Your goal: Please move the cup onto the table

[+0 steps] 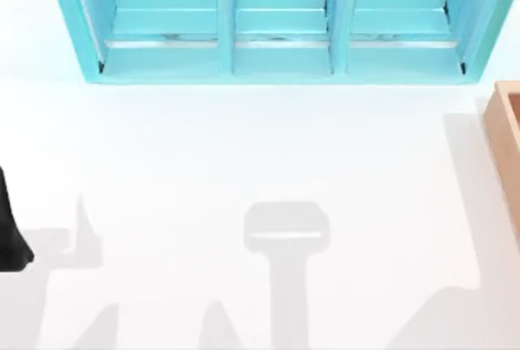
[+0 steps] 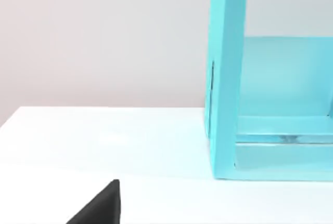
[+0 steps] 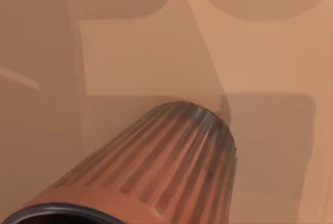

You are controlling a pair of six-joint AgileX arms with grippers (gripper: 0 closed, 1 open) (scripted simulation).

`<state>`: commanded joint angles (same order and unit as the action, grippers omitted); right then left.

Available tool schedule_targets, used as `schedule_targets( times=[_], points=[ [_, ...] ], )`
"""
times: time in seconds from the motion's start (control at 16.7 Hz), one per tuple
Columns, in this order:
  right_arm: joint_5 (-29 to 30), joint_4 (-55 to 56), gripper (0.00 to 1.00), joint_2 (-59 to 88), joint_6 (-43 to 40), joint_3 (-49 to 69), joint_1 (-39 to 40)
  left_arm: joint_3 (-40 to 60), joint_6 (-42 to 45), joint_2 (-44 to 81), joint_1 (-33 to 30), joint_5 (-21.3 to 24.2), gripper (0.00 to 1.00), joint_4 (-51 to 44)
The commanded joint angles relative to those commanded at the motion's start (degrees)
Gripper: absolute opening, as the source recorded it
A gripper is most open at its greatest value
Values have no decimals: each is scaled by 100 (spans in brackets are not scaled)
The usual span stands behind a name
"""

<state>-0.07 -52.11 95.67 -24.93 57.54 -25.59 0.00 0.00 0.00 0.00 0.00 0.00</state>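
The cup (image 3: 156,167) lies very close in the right wrist view. It has a ribbed pale salmon body and a dark rim, and it is tilted against the tan inner walls of a wooden box (image 3: 130,52). The white table (image 1: 244,163) spreads wide under the top view. My left gripper (image 1: 10,240) is a black shape at the table's left edge, far from the box. One black tip of it (image 2: 101,208) pokes into the left wrist view above the white surface.
A turquoise three-bay shelf unit (image 1: 276,25) stands along the back of the table, and its end wall (image 2: 229,78) is near the left wrist camera. The tan wooden box (image 1: 508,147) sits at the right edge. Grey arm shadows cross the table's front.
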Motion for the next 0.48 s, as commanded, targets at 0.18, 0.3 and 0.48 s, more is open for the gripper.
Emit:
schedule_targets(
  times=[0.18,0.3,0.48],
  points=[
    [0,0,62,0,0,0,0,0,0,0,0,0,100,0],
    [0,0,47,0,0,0,0,0,0,0,0,0,100,0],
    [0,0,25,0,0,0,0,0,0,0,0,0,100,0]
  ],
)
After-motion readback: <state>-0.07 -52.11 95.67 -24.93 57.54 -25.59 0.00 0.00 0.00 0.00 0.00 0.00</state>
